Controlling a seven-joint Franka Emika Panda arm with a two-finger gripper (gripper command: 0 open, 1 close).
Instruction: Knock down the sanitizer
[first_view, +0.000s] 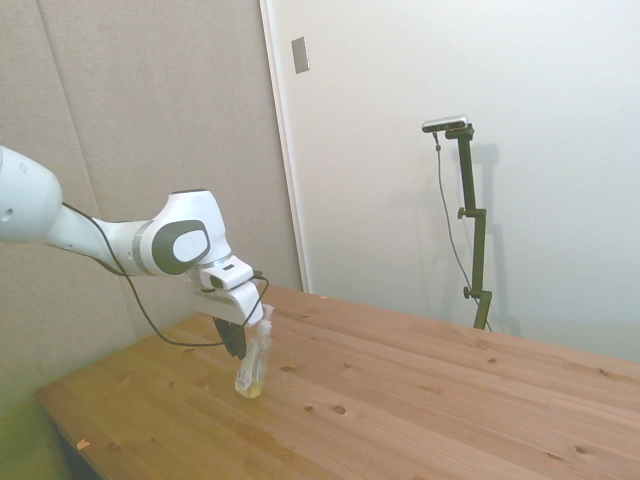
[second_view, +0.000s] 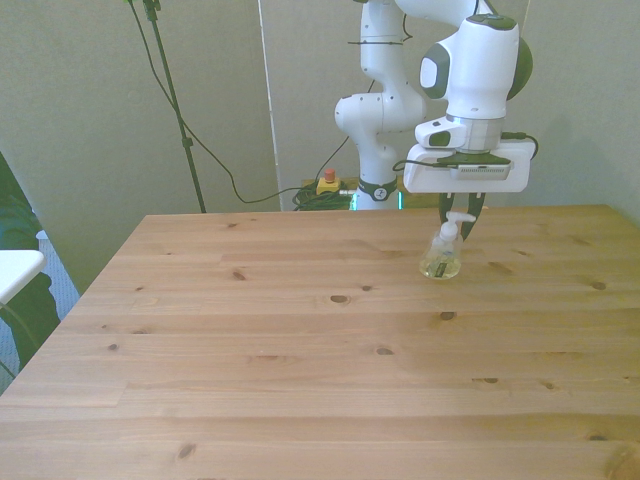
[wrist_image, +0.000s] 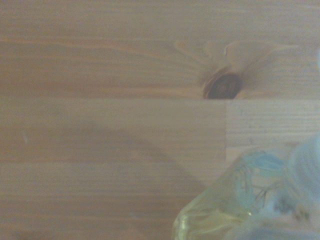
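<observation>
Leaning away from upright, the sanitizer (first_view: 253, 358), a small slim clear plastic bottle holding pale yellowish liquid under a white pump top, has its base on the bare wooden plank table (second_view: 300, 360). In the side view the bottle's top tips away from the arm, while its rounded base is on the wood. In the front view the bottle (second_view: 443, 253) appears foreshortened, its pump head pointing up and slightly to the right, and it sits close to the table's far edge. Directly above and behind the bottle hangs the white robot arm's two-finger gripper (second_view: 459, 212), its dark fingers reaching down on either side of the pump top. The fingers stand parted, and no grasp on the bottle can be made out; the side view shows them (first_view: 238, 338) pressed close against the bottle's upper part. The wrist view, blurred, shows the bottle's clear yellowish body (wrist_image: 235, 210) filling one corner, with pale wood grain around it and a dark oval knot (wrist_image: 223, 86) in the plank a little way from the bottle.
</observation>
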